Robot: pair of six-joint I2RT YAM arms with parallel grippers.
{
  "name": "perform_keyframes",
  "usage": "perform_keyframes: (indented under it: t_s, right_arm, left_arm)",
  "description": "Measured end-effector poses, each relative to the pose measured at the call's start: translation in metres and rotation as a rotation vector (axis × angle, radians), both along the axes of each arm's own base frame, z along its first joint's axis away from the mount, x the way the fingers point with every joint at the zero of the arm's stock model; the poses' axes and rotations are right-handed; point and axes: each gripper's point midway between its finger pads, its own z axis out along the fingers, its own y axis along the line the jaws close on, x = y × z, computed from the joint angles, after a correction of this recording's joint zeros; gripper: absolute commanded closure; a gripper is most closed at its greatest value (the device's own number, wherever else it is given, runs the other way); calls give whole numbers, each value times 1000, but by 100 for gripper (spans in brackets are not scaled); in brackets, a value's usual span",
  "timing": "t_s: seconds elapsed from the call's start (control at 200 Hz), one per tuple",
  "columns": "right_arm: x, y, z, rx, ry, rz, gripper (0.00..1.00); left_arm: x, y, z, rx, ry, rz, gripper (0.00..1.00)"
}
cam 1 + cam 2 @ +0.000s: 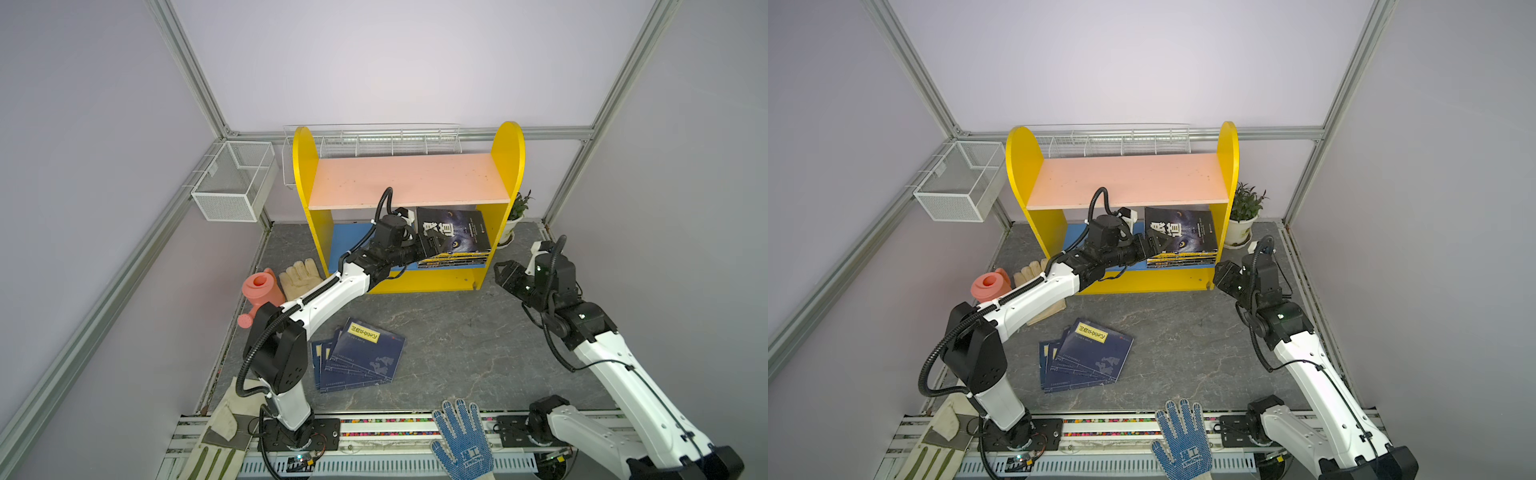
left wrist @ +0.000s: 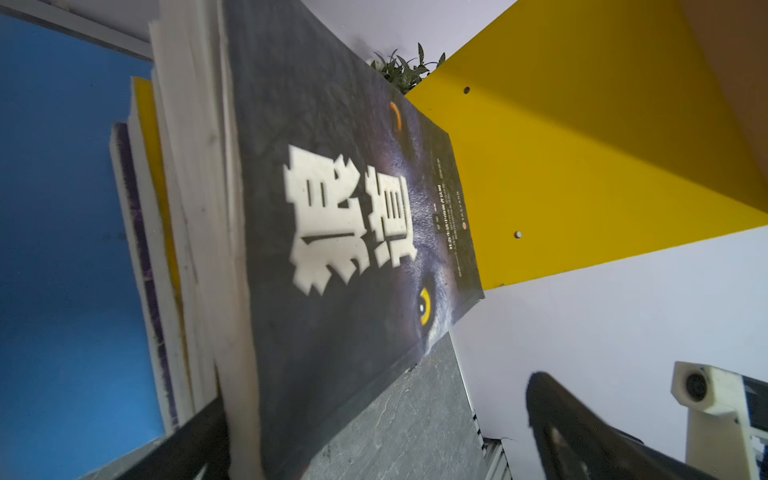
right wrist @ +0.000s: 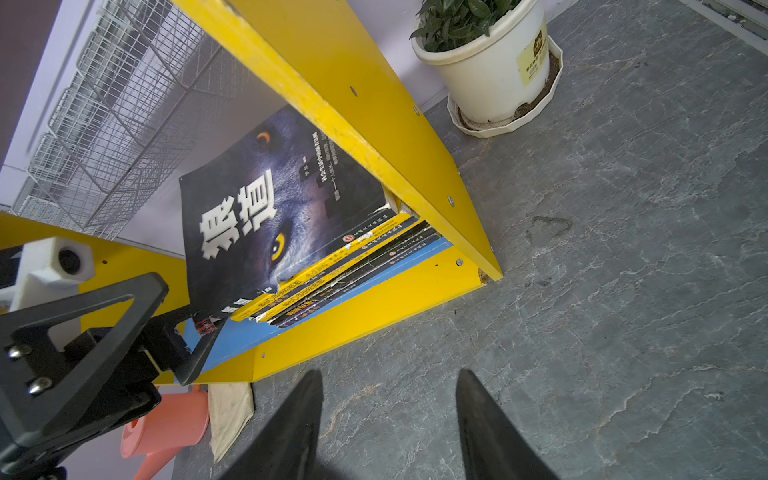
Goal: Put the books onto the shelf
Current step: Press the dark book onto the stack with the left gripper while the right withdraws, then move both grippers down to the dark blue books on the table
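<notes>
The dark book with the wolf's eye lies cover up on top of the pile at the right end of the shelf's blue lower board. Its left front corner sits between the jaws of the left gripper. In the right wrist view this gripper straddles the corner, with one jaw over the cover and the other at the book's underside. The book's long side runs left to right along the board. Its spine faces the front, and its right end is just beside the yellow side panel.

The left jaws are spread wide and do not clamp the book. Whether the lower jaw touches the pages I cannot tell.

The right gripper hangs over the surface in front of the shelf's right end, its jaws half apart and empty. Navy books lie fanned on the surface.
</notes>
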Motion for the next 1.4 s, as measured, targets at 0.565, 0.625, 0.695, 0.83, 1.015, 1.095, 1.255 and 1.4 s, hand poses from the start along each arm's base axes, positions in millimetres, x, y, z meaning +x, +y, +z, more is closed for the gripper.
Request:
perform_keyframes:
  t_s: [0.565,0.625,0.695,0.83,1.015,1.095,1.255,1.4]
  right_arm:
    - [8,34,-31,-16,109,153,46]
    - [6,50,-39,-41,125,228,46]
    - [0,78,-48,-91,142,361,45]
    - [-26,145,-70,-237,167,679,45]
    - [-74,200,-116,-489,220,1034,44]
    - [-85,208,-140,-587,258,1120,44]
    - [-105,211,-179,-721,332,1241,44]
    - [-116,211,-213,-808,400,1311,44]
  left_arm:
    - [-9,57,12,158,-93,148,1]
    - [-18,70,6,180,-88,171,1]
    - [-31,89,-6,210,-76,201,0]
    - [-60,127,-35,298,-34,252,0]
    - [-91,174,-86,426,90,303,1]
    - [-105,198,-117,480,181,341,0]
    - [-141,240,-162,582,322,397,0]
    - [-159,256,-168,593,354,424,0]
